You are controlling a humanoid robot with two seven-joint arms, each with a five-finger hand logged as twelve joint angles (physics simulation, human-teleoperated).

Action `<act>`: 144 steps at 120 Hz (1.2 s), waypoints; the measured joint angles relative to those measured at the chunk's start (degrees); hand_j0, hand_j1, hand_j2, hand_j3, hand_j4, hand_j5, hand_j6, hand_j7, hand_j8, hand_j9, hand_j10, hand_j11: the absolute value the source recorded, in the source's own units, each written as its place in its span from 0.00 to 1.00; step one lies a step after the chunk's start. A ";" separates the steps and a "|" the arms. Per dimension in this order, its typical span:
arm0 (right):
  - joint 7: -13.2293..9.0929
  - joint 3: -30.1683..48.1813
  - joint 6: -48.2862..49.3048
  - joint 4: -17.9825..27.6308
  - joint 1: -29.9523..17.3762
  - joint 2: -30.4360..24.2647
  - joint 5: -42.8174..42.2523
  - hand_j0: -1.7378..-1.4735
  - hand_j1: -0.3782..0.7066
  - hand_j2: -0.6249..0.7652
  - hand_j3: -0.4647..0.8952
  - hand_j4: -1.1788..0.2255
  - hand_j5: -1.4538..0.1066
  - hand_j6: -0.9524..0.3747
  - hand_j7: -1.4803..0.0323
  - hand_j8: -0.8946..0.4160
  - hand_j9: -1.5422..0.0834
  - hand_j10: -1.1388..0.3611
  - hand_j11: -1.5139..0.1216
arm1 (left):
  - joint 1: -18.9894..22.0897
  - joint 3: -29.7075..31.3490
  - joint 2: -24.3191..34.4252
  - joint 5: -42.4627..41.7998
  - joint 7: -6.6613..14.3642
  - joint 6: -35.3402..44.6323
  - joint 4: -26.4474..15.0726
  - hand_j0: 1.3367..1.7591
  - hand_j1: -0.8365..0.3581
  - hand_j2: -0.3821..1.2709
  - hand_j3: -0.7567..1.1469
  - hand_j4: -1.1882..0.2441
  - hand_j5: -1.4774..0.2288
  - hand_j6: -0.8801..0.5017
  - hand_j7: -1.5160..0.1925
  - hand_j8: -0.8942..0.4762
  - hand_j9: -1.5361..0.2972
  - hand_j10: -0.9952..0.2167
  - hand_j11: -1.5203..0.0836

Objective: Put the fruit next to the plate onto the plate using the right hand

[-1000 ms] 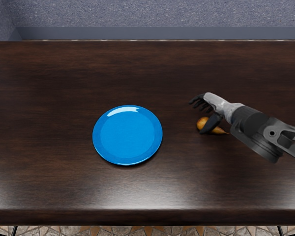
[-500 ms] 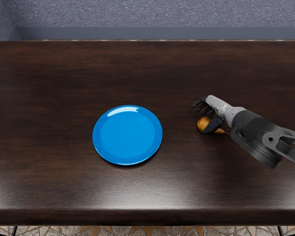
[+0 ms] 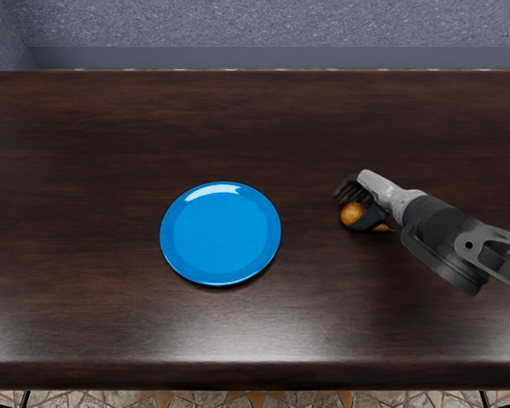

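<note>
A small orange-brown fruit (image 3: 351, 214) lies on the dark wooden table (image 3: 255, 110), to the right of a round blue plate (image 3: 220, 232). My right hand (image 3: 357, 202) comes in from the right edge and sits low over the fruit. Its dark fingers (image 3: 350, 185) curl down around the fruit's far side and top, and the thumb lies against its near side. The fruit still rests on the tabletop, partly hidden by the hand. Nothing lies on the plate. The left arm does not show.
A grey wall and a baseboard run behind the table's far edge. My right forearm (image 3: 446, 238) crosses the table's right side at a slant.
The right hand has sunk and its fingers have curled closer round the fruit. The fruit and the plate have stayed where they were.
</note>
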 joint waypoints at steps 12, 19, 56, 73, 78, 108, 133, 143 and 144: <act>0.01 0.02 -0.04 -0.06 -0.30 0.07 -0.12 0.31 0.62 0.36 0.34 0.47 0.51 0.33 0.54 0.35 0.53 0.42 0.51 | 0.00 0.00 0.00 0.01 0.00 0.02 0.00 0.76 0.99 0.23 0.40 0.83 0.87 0.64 0.89 0.65 0.84 0.82 0.95; 0.02 0.02 -0.08 -0.08 -0.42 0.09 -0.12 0.31 0.64 0.37 0.34 0.46 0.50 0.33 0.53 0.37 0.53 0.43 0.50 | 0.00 0.00 0.00 -0.01 0.00 0.02 0.00 0.76 0.99 0.23 0.40 0.83 0.87 0.64 0.89 0.65 0.84 0.82 0.95; 0.01 0.39 -0.24 -0.22 -0.72 0.61 -0.05 0.32 0.67 0.42 0.34 0.45 0.49 0.33 0.52 0.39 0.52 0.43 0.49 | 0.00 0.00 0.00 -0.01 0.00 0.01 0.00 0.76 0.99 0.23 0.40 0.83 0.87 0.64 0.89 0.65 0.84 0.82 0.95; 0.00 0.58 -0.19 -0.18 -0.34 0.71 0.29 0.31 0.63 0.44 0.34 0.46 0.49 0.32 0.52 0.35 0.52 0.41 0.50 | 0.00 0.00 0.00 0.01 0.00 0.01 0.00 0.76 0.99 0.23 0.40 0.83 0.87 0.64 0.89 0.65 0.84 0.82 0.95; 0.00 0.67 -0.18 -0.17 -0.22 0.73 0.38 0.31 0.62 0.44 0.34 0.46 0.49 0.32 0.52 0.34 0.52 0.40 0.50 | 0.00 0.00 0.00 0.01 0.00 0.02 0.00 0.76 0.99 0.23 0.40 0.83 0.87 0.64 0.89 0.65 0.84 0.82 0.95; 0.00 1.85 -0.02 -0.14 0.00 0.85 0.64 0.30 0.60 0.46 0.34 0.45 0.47 0.30 0.50 0.32 0.50 0.39 0.48 | 0.00 0.00 0.00 0.01 0.00 0.02 0.00 0.76 0.99 0.23 0.40 0.83 0.87 0.64 0.89 0.65 0.84 0.82 0.95; 0.00 2.32 0.12 -0.02 0.43 1.02 0.70 0.30 0.61 0.48 0.34 0.44 0.45 0.29 0.49 0.33 0.49 0.40 0.47 | 0.00 0.00 0.00 0.00 0.00 0.03 0.00 0.76 0.99 0.23 0.40 0.83 0.87 0.64 0.89 0.65 0.84 0.82 0.95; 0.00 2.36 0.20 0.06 0.95 1.24 0.69 0.30 0.61 0.47 0.34 0.43 0.45 0.29 0.49 0.33 0.49 0.40 0.47 | 0.00 0.00 0.00 0.00 0.00 0.02 0.00 0.76 0.99 0.23 0.40 0.83 0.87 0.64 0.89 0.65 0.84 0.82 0.95; -0.01 2.36 0.20 0.08 1.00 1.34 0.68 0.30 0.61 0.47 0.34 0.43 0.45 0.29 0.49 0.33 0.49 0.40 0.47 | 0.00 0.00 0.00 0.00 0.00 0.02 0.00 0.76 0.99 0.23 0.40 0.83 0.87 0.64 0.89 0.65 0.84 0.82 0.95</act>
